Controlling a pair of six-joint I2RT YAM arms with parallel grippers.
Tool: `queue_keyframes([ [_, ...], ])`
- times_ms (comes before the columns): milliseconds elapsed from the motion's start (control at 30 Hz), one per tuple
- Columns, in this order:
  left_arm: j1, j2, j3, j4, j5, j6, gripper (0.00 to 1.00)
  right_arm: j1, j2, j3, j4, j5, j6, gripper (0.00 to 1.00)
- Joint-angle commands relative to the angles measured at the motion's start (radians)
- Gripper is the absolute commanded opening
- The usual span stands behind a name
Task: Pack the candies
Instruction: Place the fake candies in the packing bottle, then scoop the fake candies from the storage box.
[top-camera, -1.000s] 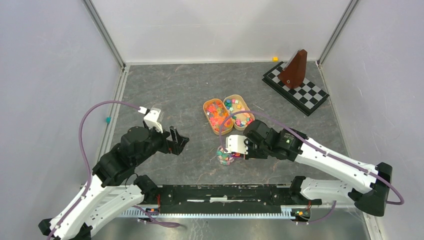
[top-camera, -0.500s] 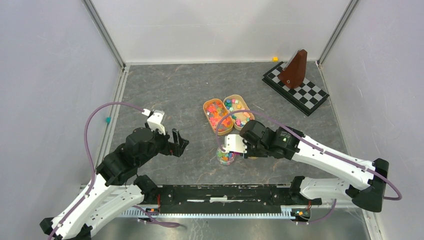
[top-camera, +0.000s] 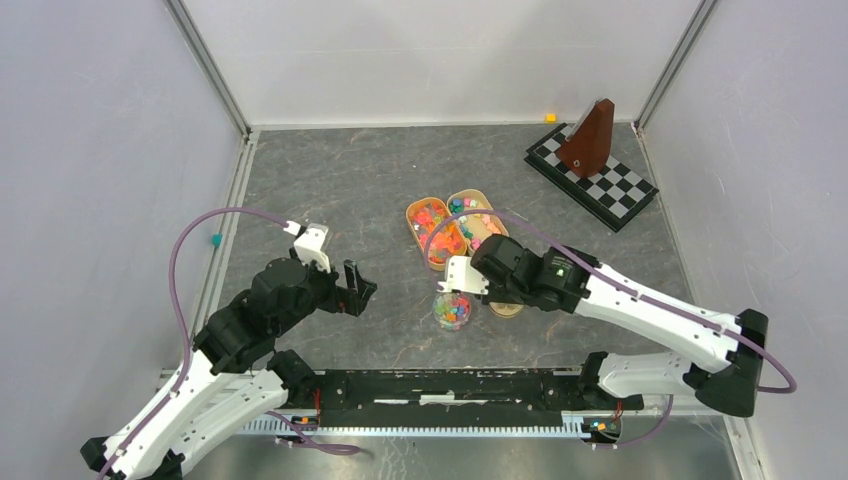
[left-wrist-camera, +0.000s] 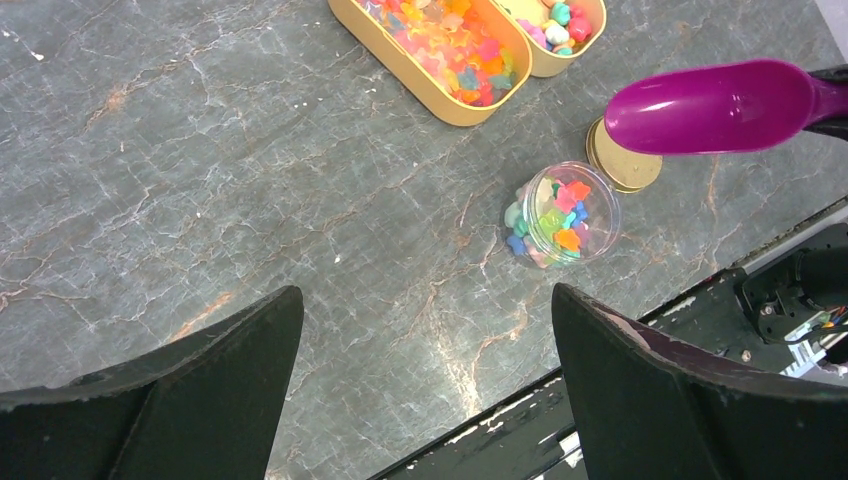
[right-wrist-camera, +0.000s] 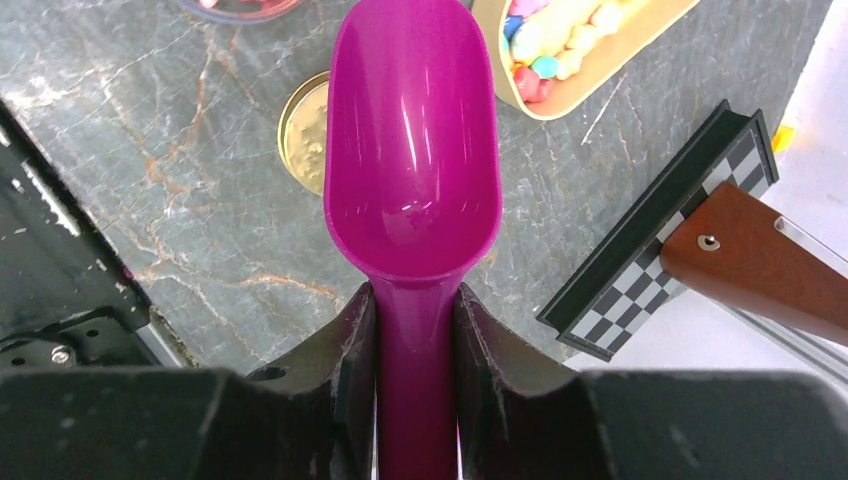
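Purple scoop (right-wrist-camera: 412, 150) empty, clamped in right tool (right-wrist-camera: 412, 330), swung from jar (left-wrist-camera: 565, 212) toward trays (left-wrist-camera: 392, 58); we judge refill next. Left tool (left-wrist-camera: 425, 335) gapes empty.

Two trays (left-wrist-camera: 452, 118) sit side by side mid-table, candies (left-wrist-camera: 455, 45) in both. Toward the near edge stands the jar (left-wrist-camera: 562, 213), lid (left-wrist-camera: 620, 170) just right, scoop (left-wrist-camera: 715, 105) above the lid. A board (top-camera: 610, 192) bearing a metronome (top-camera: 588, 138) fills the far right corner.

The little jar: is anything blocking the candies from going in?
No, nothing visible blocks the candies. The jar has an open mouth, and a gold lid lies beside it. The empty purple scoop, held in the right gripper, hangs by the lid, off to the jar's side.
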Motion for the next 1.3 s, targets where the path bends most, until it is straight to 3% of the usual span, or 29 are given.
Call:
queue_keyframes([
  [0, 0.001, -0.012, -0.003, 0.016, -0.019, 0.040, 1.00, 0.002, 0.061, 0.083, 0.057, 0.090, 0.062, 0.00],
  [400, 0.001, -0.028, -0.009, 0.016, -0.033, 0.046, 1.00, -0.055, 0.283, 0.200, 0.138, 0.228, 0.140, 0.00],
  [1267, 0.002, -0.030, -0.016, 0.017, -0.048, 0.053, 1.00, -0.139, 0.673, 0.411, 0.214, 0.205, 0.158, 0.00],
])
